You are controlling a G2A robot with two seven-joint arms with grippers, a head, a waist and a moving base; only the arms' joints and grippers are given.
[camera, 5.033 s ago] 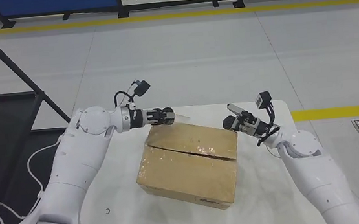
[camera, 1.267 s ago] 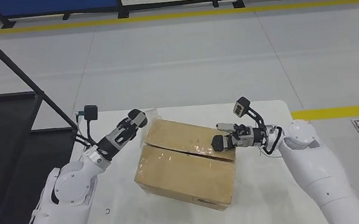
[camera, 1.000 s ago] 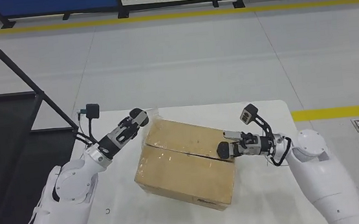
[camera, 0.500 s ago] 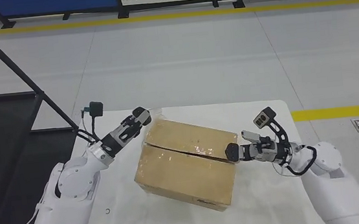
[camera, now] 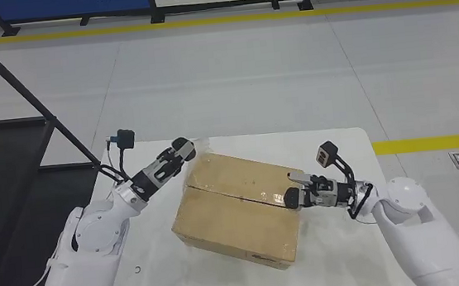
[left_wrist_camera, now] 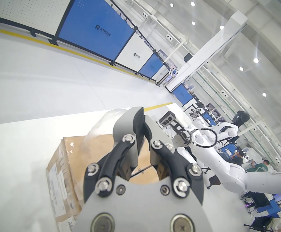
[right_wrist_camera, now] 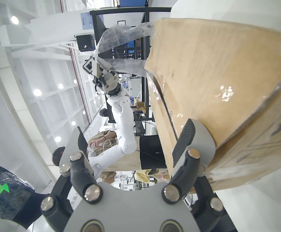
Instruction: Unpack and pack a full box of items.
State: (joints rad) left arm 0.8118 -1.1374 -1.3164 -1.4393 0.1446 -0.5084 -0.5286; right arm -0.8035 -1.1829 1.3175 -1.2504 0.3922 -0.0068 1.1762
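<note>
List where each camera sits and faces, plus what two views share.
Top view: above the arms, looking down on table and cardboard box; left claw and right claw at opposite box ends.
Left wrist view: behind the left claw, shut on clear film, facing across the box toward the right arm.
Right wrist view: behind the open right claw, facing along the box toward the left arm.
Shared: both wrist views show the box and the opposite arm.

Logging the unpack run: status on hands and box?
Left hand shut on clear tape strip at box corner. Right hand open at opposite top edge. Box flaps closed, on table. Nothing blocking either hand.
</note>
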